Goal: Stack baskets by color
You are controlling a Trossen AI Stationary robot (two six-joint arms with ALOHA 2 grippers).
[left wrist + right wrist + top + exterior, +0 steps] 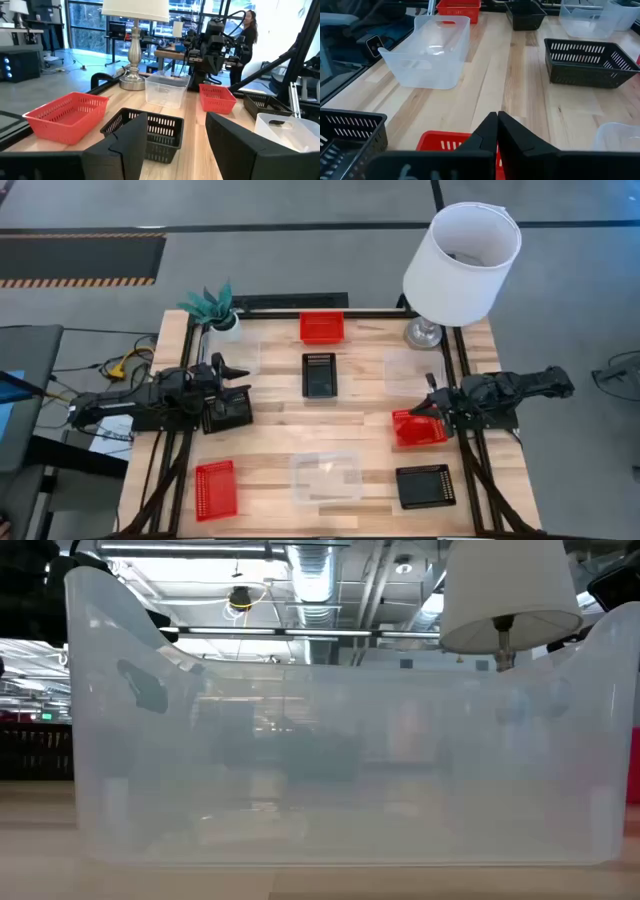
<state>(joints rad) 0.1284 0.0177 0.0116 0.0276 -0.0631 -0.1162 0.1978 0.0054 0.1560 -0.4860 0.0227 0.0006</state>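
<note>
My right gripper [430,410] is at the table's right side, shut above a red basket [418,429]. Across the table, my left gripper [240,388] hovers open over the left side with nothing between its fingers [125,145]; it points at a black basket [319,374] in the middle. Another red basket [321,327] sits at the far edge and a third [216,489] at the near left. A black basket [425,485] is at the near right. Clear baskets rest near the front [325,477] and at the far right [410,370]. My right gripper has nothing between its two shut fingers, above the red basket's far side. The fingers come from the table's right, slanting down. The basket is on the table.
A white-shaded lamp [462,260] stands at the far right corner and a small green plant [215,308] at the far left. In the low view the near clear basket [330,770] fills the picture. A person [249,30] stands in the room beyond the table.
</note>
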